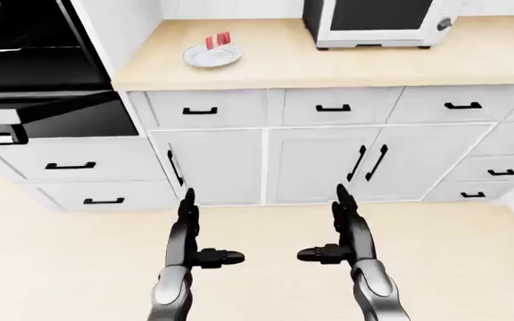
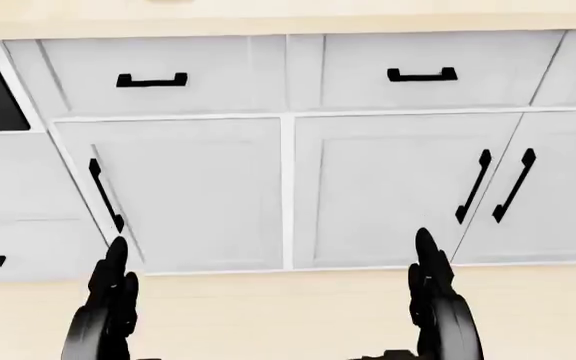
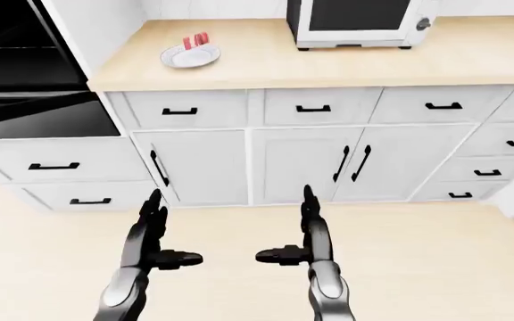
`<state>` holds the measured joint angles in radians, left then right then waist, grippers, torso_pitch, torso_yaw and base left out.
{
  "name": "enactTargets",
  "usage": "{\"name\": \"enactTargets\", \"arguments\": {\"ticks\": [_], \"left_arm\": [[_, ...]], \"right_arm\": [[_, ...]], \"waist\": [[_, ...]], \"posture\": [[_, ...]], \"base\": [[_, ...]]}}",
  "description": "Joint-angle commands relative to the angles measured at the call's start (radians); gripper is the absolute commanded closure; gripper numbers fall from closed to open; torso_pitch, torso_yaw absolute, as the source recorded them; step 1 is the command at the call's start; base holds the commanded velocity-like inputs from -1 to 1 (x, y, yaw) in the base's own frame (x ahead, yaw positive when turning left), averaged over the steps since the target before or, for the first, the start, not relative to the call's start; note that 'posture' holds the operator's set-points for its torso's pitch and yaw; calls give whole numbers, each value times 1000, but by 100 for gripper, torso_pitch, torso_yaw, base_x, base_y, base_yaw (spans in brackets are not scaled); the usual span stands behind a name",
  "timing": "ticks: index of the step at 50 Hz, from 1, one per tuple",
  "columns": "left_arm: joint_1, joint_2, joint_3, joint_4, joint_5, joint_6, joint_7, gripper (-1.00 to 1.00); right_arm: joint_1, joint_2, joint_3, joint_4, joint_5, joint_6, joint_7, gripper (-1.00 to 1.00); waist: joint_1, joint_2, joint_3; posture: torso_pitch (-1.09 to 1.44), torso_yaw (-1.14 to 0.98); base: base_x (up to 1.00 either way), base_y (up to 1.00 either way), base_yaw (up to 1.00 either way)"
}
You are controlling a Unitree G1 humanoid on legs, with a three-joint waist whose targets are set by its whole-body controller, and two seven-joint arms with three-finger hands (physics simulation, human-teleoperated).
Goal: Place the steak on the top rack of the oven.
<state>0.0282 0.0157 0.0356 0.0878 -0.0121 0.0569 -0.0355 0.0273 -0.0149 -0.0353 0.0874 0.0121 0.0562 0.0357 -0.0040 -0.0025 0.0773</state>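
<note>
Red steak (image 1: 218,41) on plate (image 1: 205,59) near counter edge, left hand (image 1: 194,234) and right hand (image 1: 339,231) empty, fingers spread

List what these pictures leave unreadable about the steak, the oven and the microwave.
- Steak: too small in the eye views to tell its shape; the head view's top edge cuts off the countertop.
- Oven: cut by the left edge of the left-eye view, so its racks cannot be counted.
- Microwave: top cropped in both eye views.
</note>
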Motion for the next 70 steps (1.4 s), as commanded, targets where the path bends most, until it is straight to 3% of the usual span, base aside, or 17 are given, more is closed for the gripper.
{"name": "enactTargets", "arguments": {"ticks": [1,3,4,5,7,8,24,35,47,48,51,54,58,61,62,65,70], "left_arm": [[-29,3,3,-80,-6,-63,-2,-100],[-29,3,2,-88,-6,-55,-1,-100],[-28,3,1,-96,-5,-49,-1,-100],[-26,2,0,-107,-4,-40,0,-100],[-28,3,1,-95,-4,-51,-1,-100],[-29,3,2,-94,-5,-51,-1,-100],[-98,15,26,-153,-12,45,36,-100],[-317,87,109,-266,-66,350,98,-100],[-538,191,158,-330,-169,599,145,-100],[-552,201,165,-330,-174,610,149,-100],[-566,216,173,-336,-187,629,156,-100],[-563,222,172,-321,-191,614,154,-100],[-561,225,172,-311,-191,610,153,-100],[-562,229,175,-311,-193,611,152,-100],[-559,229,174,-307,-192,606,151,-100],[-561,231,176,-310,-193,612,151,-100],[-560,231,176,-316,-194,618,152,-100]], "right_arm": [[-30,-5,-2,-79,5,-60,4,-100],[-29,-5,-2,-80,4,-60,4,-100],[-30,-6,-3,-74,4,-64,6,-100],[-32,-6,-4,-62,6,-77,8,-100],[-29,-5,-2,-76,5,-68,8,-100],[-31,-5,-3,-68,5,-74,8,-100],[-102,-10,-6,-166,-11,55,-31,-100],[-276,-41,-29,-420,-11,470,-32,-100],[-479,-111,-90,-550,50,712,-63,-100],[-498,-118,-98,-558,60,731,-66,-100],[-529,-131,-104,-565,77,759,-78,-100],[-555,-149,-121,-582,97,787,-87,-100],[-568,-167,-127,-581,112,797,-96,-100],[-553,-167,-127,-570,118,775,-97,-100],[-551,-167,-127,-571,119,775,-99,-100],[-553,-170,-128,-577,124,783,-102,-100],[-545,-175,-130,-576,126,777,-102,-100]], "waist": [[-2,-8,-1],[7,-1,-62],[7,-1,-52],[7,-6,-17],[6,-8,-69],[7,-8,-74],[8,-4,-94],[9,-1,-93],[9,3,-80],[8,8,-97],[6,8,-56],[3,0,-44],[0,24,-49],[3,72,-46],[4,45,-51],[0,55,-57],[11,4,-54]], "posture": [[0,0],[0,0],[0,0],[0,0],[0,0],[0,0],[0,0],[0,0],[0,0],[0,0],[0,0],[0,0],[0,0],[0,0],[0,0],[0,0],[0,0]], "base": [[0,0,0],[0,0,0],[0,0,0],[0,0,0],[0,0,0],[0,0,0],[0,0,0],[0,0,0],[0,0,0],[5,0,0],[21,2,0],[23,7,0],[23,8,0],[23,8,0],[23,7,0],[23,8,0],[23,7,0]]}}
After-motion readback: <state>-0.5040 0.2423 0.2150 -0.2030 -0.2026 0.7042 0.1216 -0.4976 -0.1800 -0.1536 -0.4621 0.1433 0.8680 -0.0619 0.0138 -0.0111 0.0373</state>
